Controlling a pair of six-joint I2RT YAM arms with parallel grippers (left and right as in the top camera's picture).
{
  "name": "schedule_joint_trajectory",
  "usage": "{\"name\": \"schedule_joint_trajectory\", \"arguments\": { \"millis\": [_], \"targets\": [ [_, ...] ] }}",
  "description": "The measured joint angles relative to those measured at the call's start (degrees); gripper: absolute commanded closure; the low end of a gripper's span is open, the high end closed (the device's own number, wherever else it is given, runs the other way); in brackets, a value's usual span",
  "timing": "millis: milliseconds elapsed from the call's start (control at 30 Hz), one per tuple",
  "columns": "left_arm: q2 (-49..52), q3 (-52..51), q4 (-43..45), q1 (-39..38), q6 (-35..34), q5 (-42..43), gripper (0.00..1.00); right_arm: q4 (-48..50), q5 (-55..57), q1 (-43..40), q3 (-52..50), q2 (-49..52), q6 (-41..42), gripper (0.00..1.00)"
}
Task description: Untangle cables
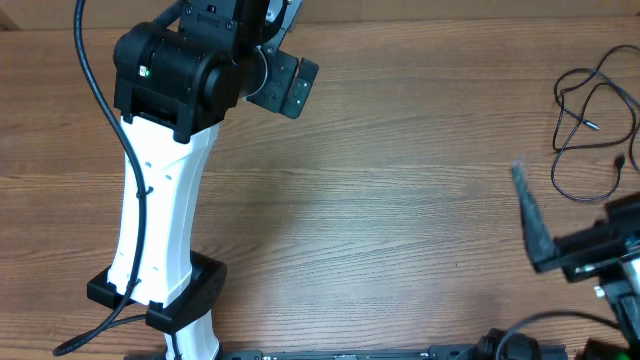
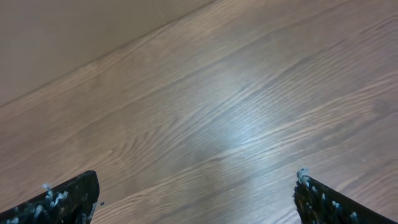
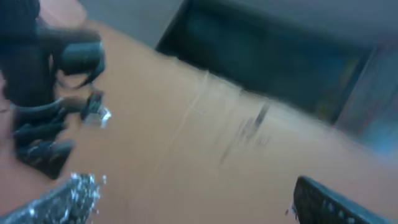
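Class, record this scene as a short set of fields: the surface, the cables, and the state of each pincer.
surface: wooden table
cables: thin, black, in loose loops near the table's right edge
left pincer: open, empty, over bare wood
right pincer: open, empty, near the cables, not touching them
task status: cables not yet grasped

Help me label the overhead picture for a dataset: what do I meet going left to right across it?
Left arm → bare wooden table → finger of the right gripper → cables, spread in loose loops at the right edge.
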Motion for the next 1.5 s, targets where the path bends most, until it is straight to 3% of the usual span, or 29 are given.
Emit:
{"name": "schedule_joint_trajectory", "arguments": {
  "millis": [100,200,400,667,800,1033,1300,1500],
  "targets": [
    [0.0,0.0,0.0,0.0,0.0,1.2,0.00,-14.9,0.3,0.1,-1.1,0.5,0.6,0.00],
    [0.0,0.0,0.0,0.0,0.0,1.7,0.00,-16.7,1.4,0.0,-5.5,4.1,0.6,0.00],
    [0.0,0.0,0.0,0.0,0.0,2.3,0.00,-7.7,2.2,0.1,-10.1,13.2,1.4,0.00],
    [0.0,0.0,0.0,0.0,0.0,2.3,0.00,14.8,2.7,0.1,-10.3,15.7,14.2,0.00],
    [0.0,0.0,0.0,0.0,0.0,2.3,0.00,15.6,4.8,0.0,-10.3,10.6,17.4,0.00],
    [0.0,0.0,0.0,0.0,0.0,2.3,0.00,4.0,8.3,0.1,-11.8,-4.3,19.0,0.00],
    [0.0,0.0,0.0,0.0,0.0,3.6,0.00,-2.5,11.9,0.0,-22.5,-21.5,19.4,0.00],
    [0.0,0.0,0.0,0.0,-0.2,4.8,0.00,-5.1,14.0,0.0,-34.0,-24.9,19.7,0.00]
  ]
}}
